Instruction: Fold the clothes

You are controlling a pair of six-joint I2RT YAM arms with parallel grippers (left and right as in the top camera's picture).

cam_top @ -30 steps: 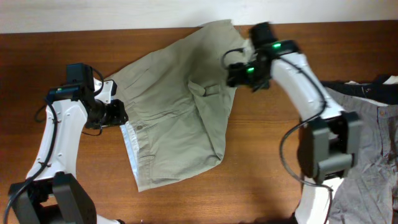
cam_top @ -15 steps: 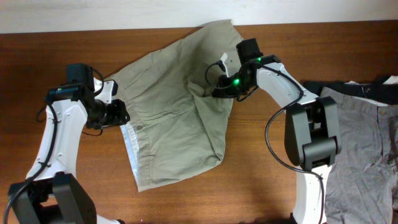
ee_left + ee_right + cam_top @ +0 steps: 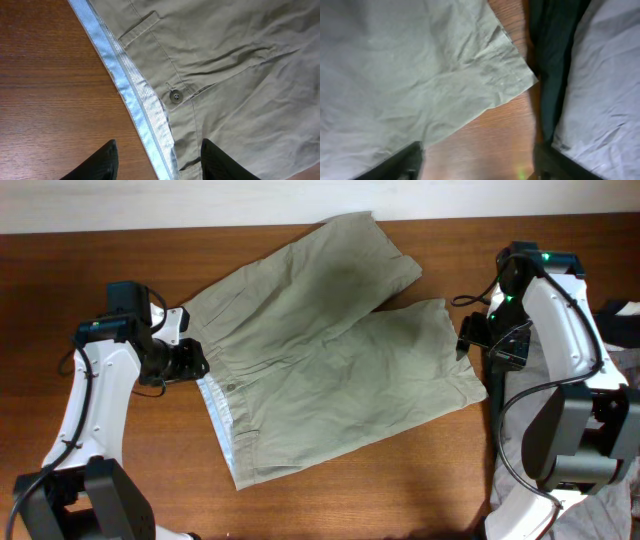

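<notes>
The khaki shorts (image 3: 320, 370) lie spread open and flat on the table (image 3: 60, 270), both legs apart. No fold is made yet, so I judge the task is only at its beginning. The left claw (image 3: 192, 362) stands over the waistband, released, its fingers half apart. The light-blue lining (image 3: 130, 95) runs between them and the button (image 3: 175, 95) is just ahead. The right claw (image 3: 480, 167) is released too and grasps nothing. The hem corner of one leg lies just in front of it, a little to its left. To its right are the black garment (image 3: 555, 60) and, beyond, the grey trousers (image 3: 605, 90), both unfolded. All three pieces are left to fold.
</notes>
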